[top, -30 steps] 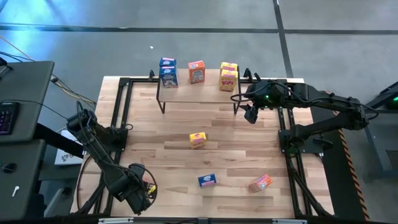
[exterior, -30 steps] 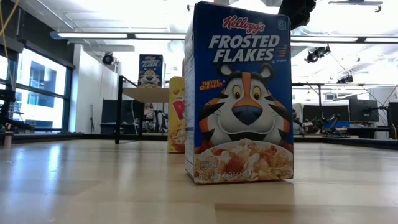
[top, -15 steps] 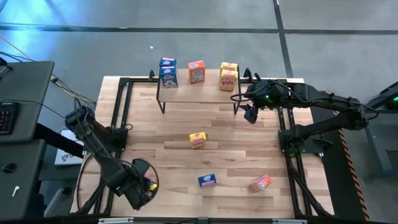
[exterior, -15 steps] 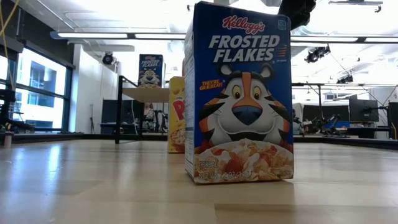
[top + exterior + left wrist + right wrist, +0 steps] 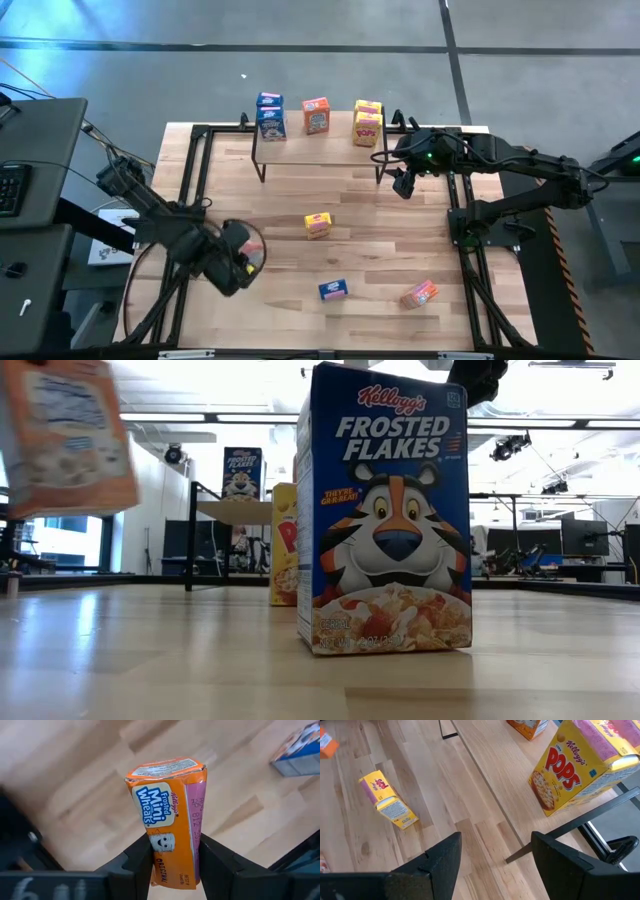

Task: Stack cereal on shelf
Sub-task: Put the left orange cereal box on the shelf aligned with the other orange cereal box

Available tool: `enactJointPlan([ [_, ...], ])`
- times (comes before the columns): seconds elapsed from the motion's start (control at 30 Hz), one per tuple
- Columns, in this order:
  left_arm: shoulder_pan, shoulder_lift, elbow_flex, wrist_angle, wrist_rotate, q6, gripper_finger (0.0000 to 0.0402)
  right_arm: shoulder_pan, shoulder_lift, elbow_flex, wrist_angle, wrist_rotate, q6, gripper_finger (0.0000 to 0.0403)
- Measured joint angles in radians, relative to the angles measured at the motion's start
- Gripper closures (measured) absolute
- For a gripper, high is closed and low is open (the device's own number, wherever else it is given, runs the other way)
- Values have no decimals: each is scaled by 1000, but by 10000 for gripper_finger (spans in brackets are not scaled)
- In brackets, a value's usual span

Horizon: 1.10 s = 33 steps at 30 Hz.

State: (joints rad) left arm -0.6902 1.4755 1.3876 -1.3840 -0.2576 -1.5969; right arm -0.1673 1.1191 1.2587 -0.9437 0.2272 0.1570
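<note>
My left gripper is shut on an orange-red Mini Wheats cereal box above the table's near-left part; the low view shows that box in the air. My right gripper hangs open by the right end of the shelf. On the shelf's light wood top stand two blue boxes, an orange-red box and two yellow boxes. On the table lie a yellow box, a blue box and an orange-red box. My left gripper pinches the orange-red box between its two fingers at the end nearest the wrist. The rest of the box sticks out past the fingertips. It is lifted clear of the table and tilted in the low view.
The blue box stands upright close in front of the low camera, with the yellow box behind it. Black frame rails run along the table's left and right sides. Bare wood lies between the shelf and the loose boxes.
My left gripper has risen from the near-left corner and moved toward the far edge and a little to the right, carrying the orange-red box, which now shows in the low view's upper left. The right arm has kept still.
</note>
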Motion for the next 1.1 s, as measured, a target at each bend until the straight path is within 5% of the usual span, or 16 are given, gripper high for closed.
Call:
enactJointPlan([
  [0.47, 302, -92, 0, -9, -77, 602, 275, 0, 0, 0, 3, -247, 24, 171],
  [0.77, 481, -108, 0, 4, -93, 893, 275, 0, 0, 0, 13, -236, 126, 171],
  [1.1, 551, -108, 0, 100, -89, 1009, 275, 0, 0, 0, 13, -217, 123, 171],
])
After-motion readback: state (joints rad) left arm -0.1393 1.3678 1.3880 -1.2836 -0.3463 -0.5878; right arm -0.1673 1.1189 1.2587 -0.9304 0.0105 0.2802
